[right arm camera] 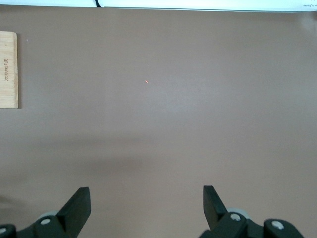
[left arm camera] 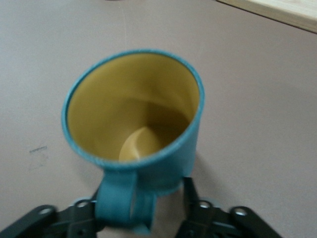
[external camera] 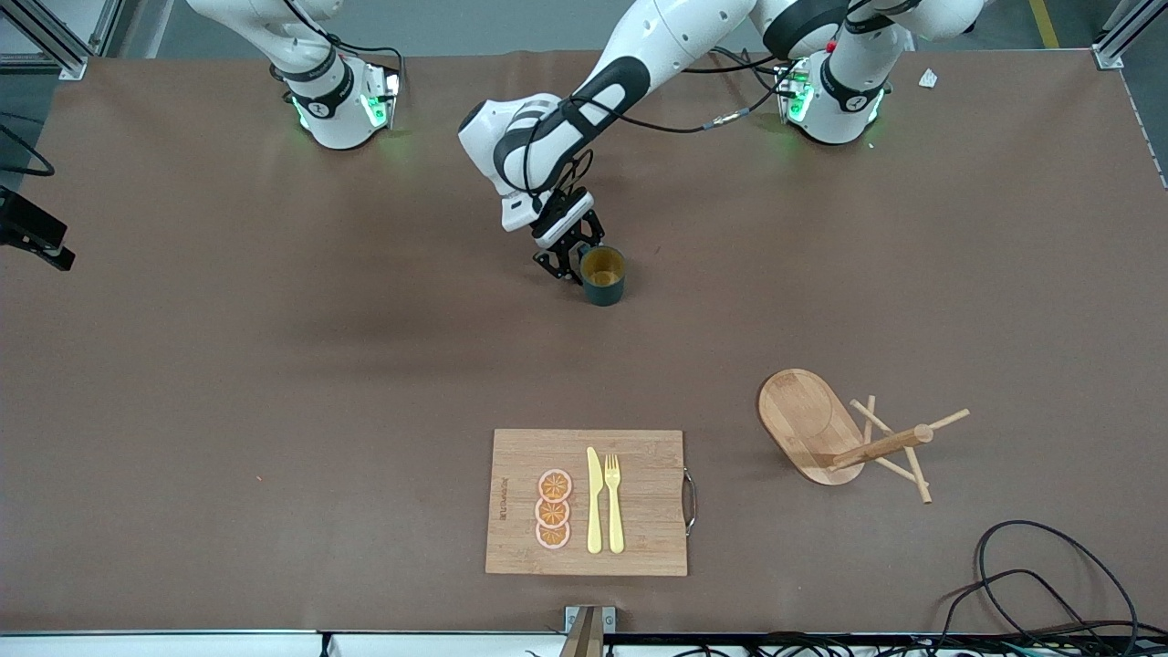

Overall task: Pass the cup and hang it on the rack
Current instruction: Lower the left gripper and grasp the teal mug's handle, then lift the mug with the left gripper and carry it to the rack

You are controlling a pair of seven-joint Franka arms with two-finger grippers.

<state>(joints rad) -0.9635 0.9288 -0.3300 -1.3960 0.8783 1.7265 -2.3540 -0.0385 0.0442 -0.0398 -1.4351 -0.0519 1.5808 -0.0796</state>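
The cup (external camera: 603, 274), dark teal outside and mustard-yellow inside, stands upright on the brown table near its middle. My left gripper (external camera: 568, 265) is down at the table beside it, on the side toward the right arm's end. In the left wrist view the cup (left arm camera: 133, 114) fills the frame, and its loop handle (left arm camera: 119, 203) sits between the fingers of the left gripper (left arm camera: 143, 198). One finger is against the handle; the other stands a little apart from it. The rack (external camera: 803, 420) stands nearer the front camera, toward the left arm's end. My right gripper (right arm camera: 146, 203) hangs open over bare table.
A bamboo cutting board (external camera: 648, 511) with orange slices, a yellow knife and a fork lies at the table's front edge. Its end shows in the right wrist view (right arm camera: 9, 69). Black cables (external camera: 1049, 584) coil at the front corner by the left arm's end.
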